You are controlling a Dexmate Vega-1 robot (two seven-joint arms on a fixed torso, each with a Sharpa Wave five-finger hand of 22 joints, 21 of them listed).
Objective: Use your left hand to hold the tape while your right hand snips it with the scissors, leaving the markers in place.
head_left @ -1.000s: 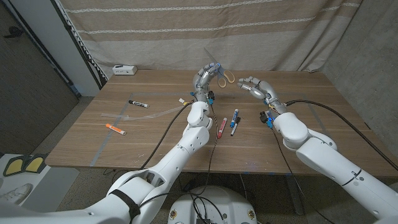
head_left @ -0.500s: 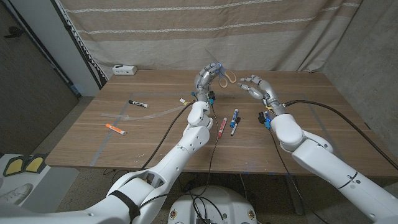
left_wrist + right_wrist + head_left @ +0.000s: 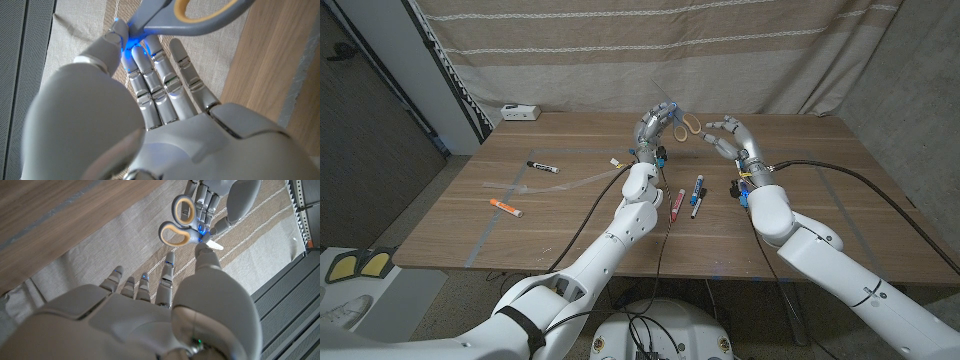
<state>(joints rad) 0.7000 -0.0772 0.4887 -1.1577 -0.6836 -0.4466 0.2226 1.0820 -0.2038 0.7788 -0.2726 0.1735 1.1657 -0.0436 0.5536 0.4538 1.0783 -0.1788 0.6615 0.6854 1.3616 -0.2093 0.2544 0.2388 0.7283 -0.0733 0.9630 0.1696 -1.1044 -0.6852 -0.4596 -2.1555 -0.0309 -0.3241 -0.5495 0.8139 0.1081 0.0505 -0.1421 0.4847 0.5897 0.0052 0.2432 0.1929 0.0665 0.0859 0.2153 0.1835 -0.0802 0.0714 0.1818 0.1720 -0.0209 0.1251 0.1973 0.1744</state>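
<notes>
Task barely begun. Scissors [image 3: 686,124] with yellow-lined handles held aloft by the left hand [image 3: 656,124] at the upper middle of the head frame, above the far part of the surface [image 3: 800,190]; seen close in the left wrist view, fingertips [image 3: 116,31] pinching near the blades' pivot. Wrong hand for the cutting, judging by the task, so a handover looks to be the step in hand. Right hand [image 3: 730,137] raised just right of the scissors, fingers spread wide, holding nothing, apart from the handles; right wrist view shows the handle loops [image 3: 178,221] offered toward it.

Tape [image 3: 535,183]: a clear strip apparently lying on the surface at left centre, untouched, hard to make out. Markers in place: black one [image 3: 542,166] and orange one [image 3: 505,207] at left, red [image 3: 676,204] and two dark ones [image 3: 698,195] at centre.

Left to do: scissors into the right hand, tape taken up by the left, then the snip.
</notes>
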